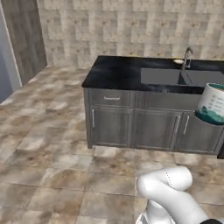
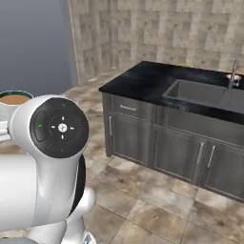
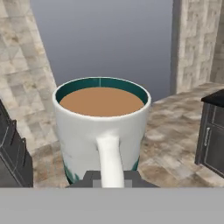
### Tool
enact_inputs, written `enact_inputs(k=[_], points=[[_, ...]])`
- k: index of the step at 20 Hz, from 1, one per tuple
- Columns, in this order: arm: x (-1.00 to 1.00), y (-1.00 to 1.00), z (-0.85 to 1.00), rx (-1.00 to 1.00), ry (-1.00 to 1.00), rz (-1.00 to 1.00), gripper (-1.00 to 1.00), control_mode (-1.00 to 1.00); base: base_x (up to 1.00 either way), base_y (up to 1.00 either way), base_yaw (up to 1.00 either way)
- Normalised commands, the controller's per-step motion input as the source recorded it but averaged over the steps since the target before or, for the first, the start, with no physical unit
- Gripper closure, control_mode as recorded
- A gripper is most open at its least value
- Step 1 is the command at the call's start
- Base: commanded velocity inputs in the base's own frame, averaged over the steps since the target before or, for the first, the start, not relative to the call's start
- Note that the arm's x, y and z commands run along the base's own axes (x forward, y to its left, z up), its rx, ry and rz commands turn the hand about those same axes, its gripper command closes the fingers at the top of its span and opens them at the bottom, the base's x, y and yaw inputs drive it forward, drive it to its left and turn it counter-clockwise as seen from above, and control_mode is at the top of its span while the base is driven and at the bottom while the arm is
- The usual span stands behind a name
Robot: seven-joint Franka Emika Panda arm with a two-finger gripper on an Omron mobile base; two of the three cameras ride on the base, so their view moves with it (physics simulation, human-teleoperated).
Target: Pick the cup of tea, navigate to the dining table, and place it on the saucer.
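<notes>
The cup of tea is a white mug with a teal lower band, full of light brown liquid. My gripper is shut on its handle and holds it upright in the air. The cup also appears at the right edge and behind my arm at the left. Ahead stands the dining table, an island with a black marble top. A small pale disc with an orange rim, apparently the saucer, lies by the faucet, too small to make out well.
A grey sink and faucet are set into the island top. Grey cabinet doors face me. Open tiled floor lies between me and the island. A stone wall runs behind.
</notes>
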Motion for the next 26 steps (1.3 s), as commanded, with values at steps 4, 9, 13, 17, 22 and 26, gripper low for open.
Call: enact_inputs(k=[4,9,13,17,22,26], points=[[0.0,0.0,0.0,0.0,0.0,0.0,1.0,1.0,0.97,0.8,-0.67],[0.0,0.0,0.0,0.0,0.0,0.0,1.0,1.0,1.0,0.97,-0.53],[0.0,0.0,0.0,0.0,0.0,0.0,1.0,1.0,1.0,1.0,-0.41],[0.0,0.0,0.0,0.0,0.0,0.0,1.0,1.0,0.91,1.0,-0.28],[0.0,0.0,0.0,0.0,0.0,0.0,1.0,1.0,0.54,1.0,-0.12],[0.0,0.0,0.0,0.0,0.0,0.0,1.0,1.0,0.41,1.0,-0.06]])
